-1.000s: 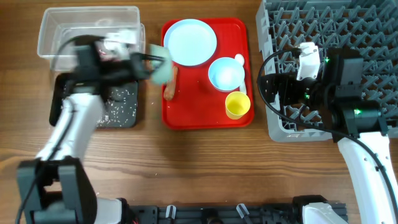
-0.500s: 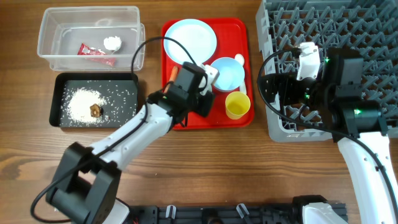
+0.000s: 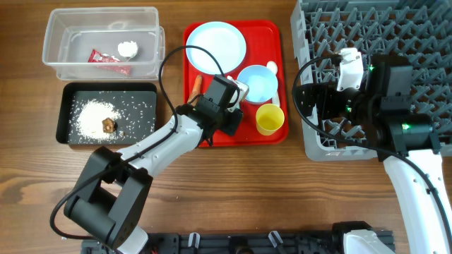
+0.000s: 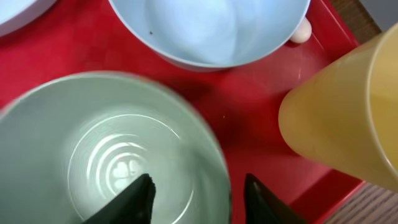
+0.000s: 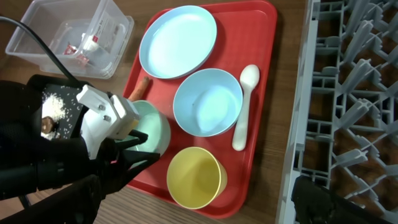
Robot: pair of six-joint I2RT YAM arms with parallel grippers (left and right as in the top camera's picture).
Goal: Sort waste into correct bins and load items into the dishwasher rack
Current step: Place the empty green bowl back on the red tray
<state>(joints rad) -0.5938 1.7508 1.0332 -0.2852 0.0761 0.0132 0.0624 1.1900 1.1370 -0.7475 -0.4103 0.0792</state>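
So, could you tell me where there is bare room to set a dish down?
The far rows of the dishwasher rack are bare, as is the table between the red tray and the near edge. The tray is crowded: plate, blue bowl, mint-green bowl, yellow cup, spoon.

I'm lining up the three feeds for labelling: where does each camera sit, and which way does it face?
Overhead: above the table, looking straight down; left arm and right arm show.
Left wrist: low over the red tray, facing the green bowl; two fingertips show.
Right wrist: by the rack, facing the tray; left arm shows.
Both wrist views share the yellow cup.
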